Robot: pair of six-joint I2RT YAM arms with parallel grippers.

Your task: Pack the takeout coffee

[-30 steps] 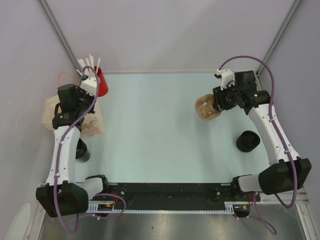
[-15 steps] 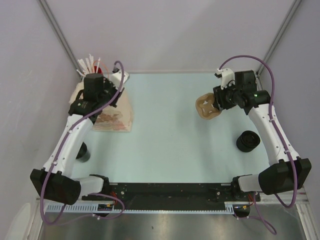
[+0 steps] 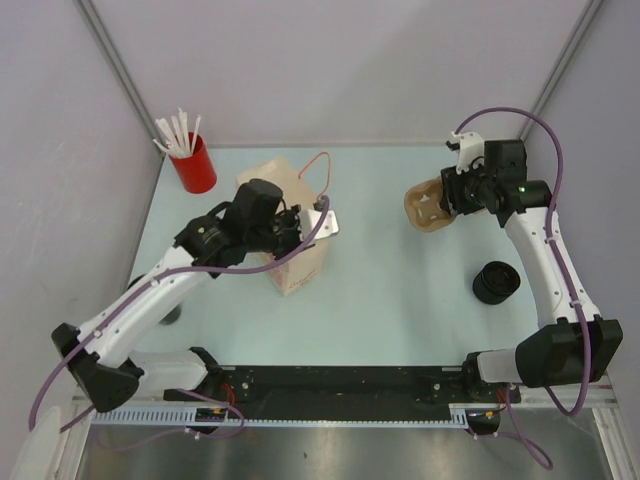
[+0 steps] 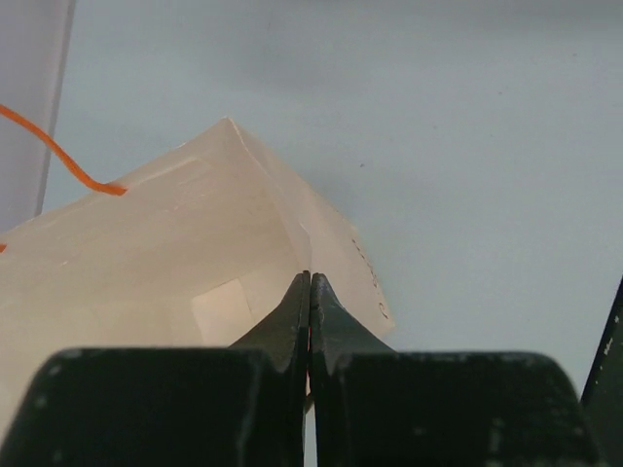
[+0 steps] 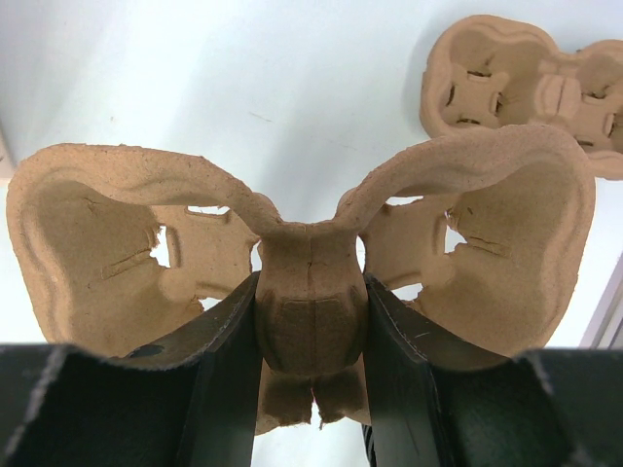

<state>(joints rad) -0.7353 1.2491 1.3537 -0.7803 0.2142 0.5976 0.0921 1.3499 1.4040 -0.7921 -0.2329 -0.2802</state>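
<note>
1. Coffee cup (image 3: 171,315): small and dark, on the desk (image 3: 380,300) close to the left edge and towards the near side. Mostly hidden under the left arm, only a sliver shows. Well apart from the bag.
2. Red cup (image 3: 195,165): upright in the far left corner, with white straws (image 3: 176,132) fanned out of it.
3. Paper bag (image 3: 292,255): left of the desk's middle, mouth up and tilted, orange handle (image 3: 321,168) arching over its far side.
4. Left fingers (image 4: 297,311): pressed together, pinching the bag's upper wall at its rim.
5. Cup carrier (image 5: 127,243): brown moulded pulp with two cup wells, held off the desk near the far right corner.
6. Right fingers (image 5: 234,331): partly spread, clamped on the carrier's centre post, one finger on each side.
7. Second carrier (image 5: 516,88): lying flat on the desk beyond the held one, seen by the right wrist camera only.
8. Black round piece (image 3: 495,282): squat, near the right edge, well apart from both carriers.
</note>
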